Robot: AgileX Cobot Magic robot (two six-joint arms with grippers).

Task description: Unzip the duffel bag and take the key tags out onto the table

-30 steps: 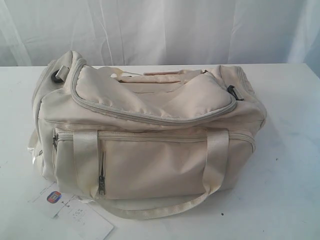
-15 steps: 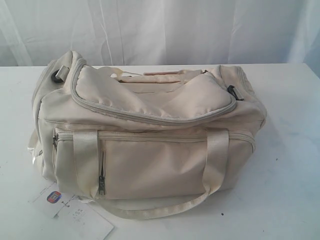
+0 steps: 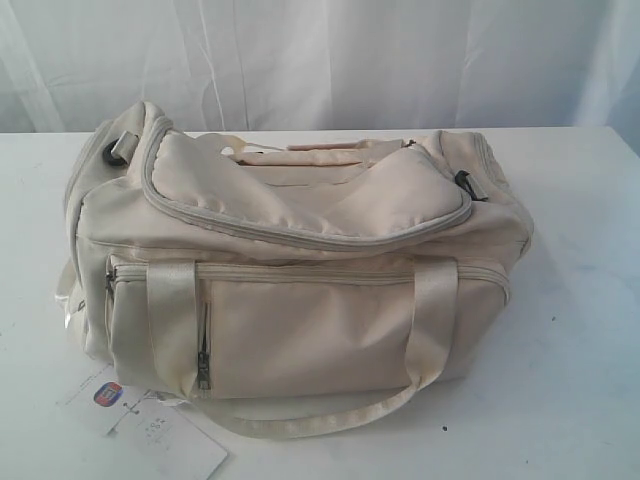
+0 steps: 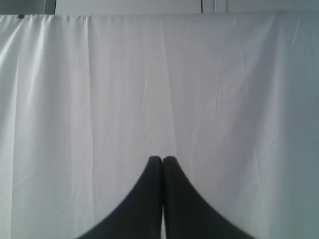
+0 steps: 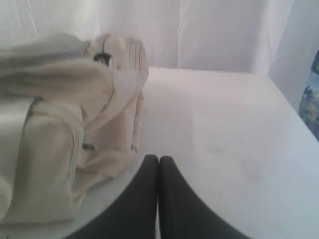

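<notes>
The duffel bag [image 3: 300,270] has not moved and stays zipped, with left gripper [image 4: 162,159] and right gripper [image 5: 158,158] closed, empty.

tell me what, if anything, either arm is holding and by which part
Nothing. The left gripper and right gripper both have jaws shut empty, clear of the duffel bag on the table.

I can't read any word or number from here. The only marking is a small orange-and-blue logo [image 3: 108,393] on the white paper hang-tag [image 3: 88,405], lower left of the exterior frame. The faint print on the second card [image 3: 178,450] beside it is too small to make out.
</notes>
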